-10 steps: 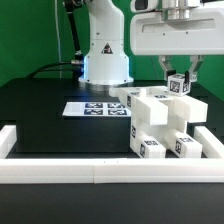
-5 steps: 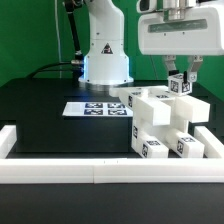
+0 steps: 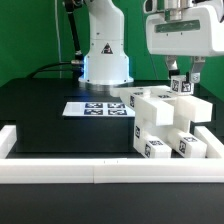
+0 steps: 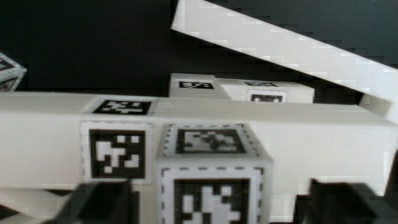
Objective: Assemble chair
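Note:
The chair (image 3: 160, 125) is a blocky stack of white tagged pieces at the exterior view's right, near the front rail. A small tagged post (image 3: 181, 86) stands upright on top of it. My gripper (image 3: 183, 78) hangs straight over this post with one finger on each side. In the wrist view the post (image 4: 214, 190) sits between the dark fingers (image 4: 98, 205), with a clear gap on both sides. The gripper (image 4: 222, 208) is open and holds nothing. The chair's broad top face (image 4: 107, 110) with its tags lies to the exterior view's left of the post.
The marker board (image 3: 95, 108) lies flat on the black table, to the exterior view's left of the chair. A low white border rail (image 3: 90, 170) runs along the front and sides. The arm's white base (image 3: 105, 55) stands at the back.
The jaws have opened off the post, which stays upright on the chair. The gripper has stayed in place over the post.

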